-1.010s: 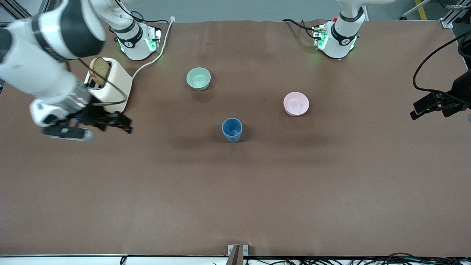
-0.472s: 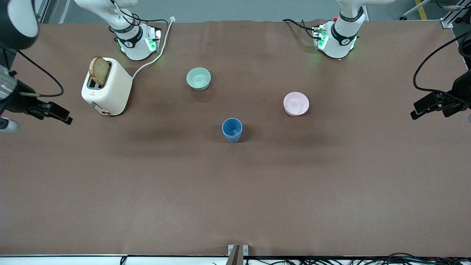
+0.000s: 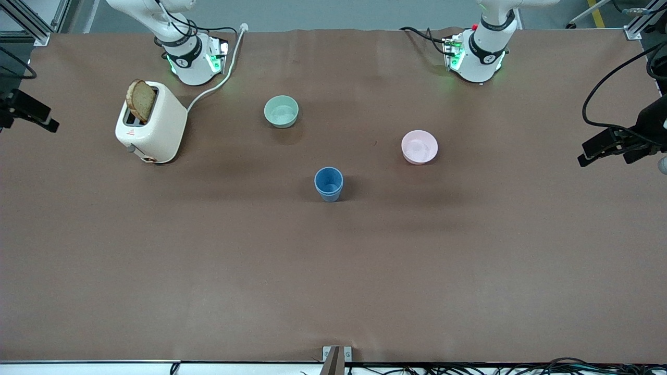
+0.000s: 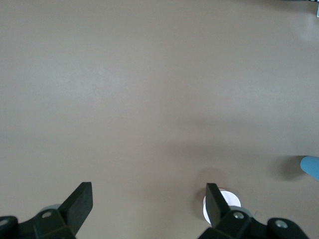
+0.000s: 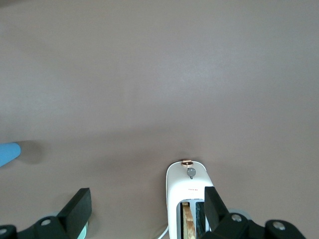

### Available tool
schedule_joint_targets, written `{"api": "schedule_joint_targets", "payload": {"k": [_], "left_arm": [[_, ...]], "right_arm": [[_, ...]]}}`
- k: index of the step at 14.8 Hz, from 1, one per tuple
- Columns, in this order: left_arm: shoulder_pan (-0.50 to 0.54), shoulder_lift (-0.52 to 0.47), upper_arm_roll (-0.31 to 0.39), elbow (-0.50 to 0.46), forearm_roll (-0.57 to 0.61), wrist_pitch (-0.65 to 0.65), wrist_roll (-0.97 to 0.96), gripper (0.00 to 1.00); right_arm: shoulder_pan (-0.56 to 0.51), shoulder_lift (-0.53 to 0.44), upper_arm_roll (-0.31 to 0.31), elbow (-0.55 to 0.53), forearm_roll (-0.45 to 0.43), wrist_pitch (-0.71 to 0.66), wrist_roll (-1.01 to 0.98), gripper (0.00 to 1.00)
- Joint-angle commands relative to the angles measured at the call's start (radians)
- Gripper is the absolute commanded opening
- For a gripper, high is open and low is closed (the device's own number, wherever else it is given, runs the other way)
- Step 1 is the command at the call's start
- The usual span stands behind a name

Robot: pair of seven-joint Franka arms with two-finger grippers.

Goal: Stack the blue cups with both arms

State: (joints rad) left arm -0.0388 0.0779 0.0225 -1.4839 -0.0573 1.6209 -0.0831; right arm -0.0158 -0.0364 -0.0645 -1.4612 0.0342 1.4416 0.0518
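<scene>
A blue cup point(image 3: 329, 183) stands upright in the middle of the table. I see only this one blue tumbler shape and cannot tell whether a second cup is nested in it. Its edge also shows in the left wrist view point(image 4: 311, 167) and in the right wrist view point(image 5: 9, 153). My right gripper point(image 3: 31, 112) is open and empty, up over the table's edge at the right arm's end point(image 5: 147, 201). My left gripper point(image 3: 604, 151) is open and empty, up over the left arm's end of the table point(image 4: 147, 199). Both are well away from the cup.
A white toaster point(image 3: 151, 125) with a slice of bread in it stands near the right arm's base; it shows in the right wrist view point(image 5: 189, 199). A pale green bowl point(image 3: 281, 111) and a pink bowl point(image 3: 419, 147) stand farther from the front camera than the cup.
My right arm has swung up and away from beside the toaster out to the table's end. My left gripper has shifted only slightly. The cup has not moved.
</scene>
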Motion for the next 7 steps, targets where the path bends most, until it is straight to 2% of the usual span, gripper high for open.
{"api": "schedule_joint_targets", "payload": {"k": [1,7], "left_arm": [[0.005,-0.026,-0.018,-0.007,-0.002,-0.026,0.009,1.0],[0.004,-0.055,-0.03,-0.013,0.059,-0.015,0.011,1.0]], "right_arm": [[-0.018,0.056,0.018,0.105,-0.007,-0.059,-0.007,1.0],[-0.01,0.062,0.018,0.085,-0.017,-0.052,-0.009,1.0]]}}
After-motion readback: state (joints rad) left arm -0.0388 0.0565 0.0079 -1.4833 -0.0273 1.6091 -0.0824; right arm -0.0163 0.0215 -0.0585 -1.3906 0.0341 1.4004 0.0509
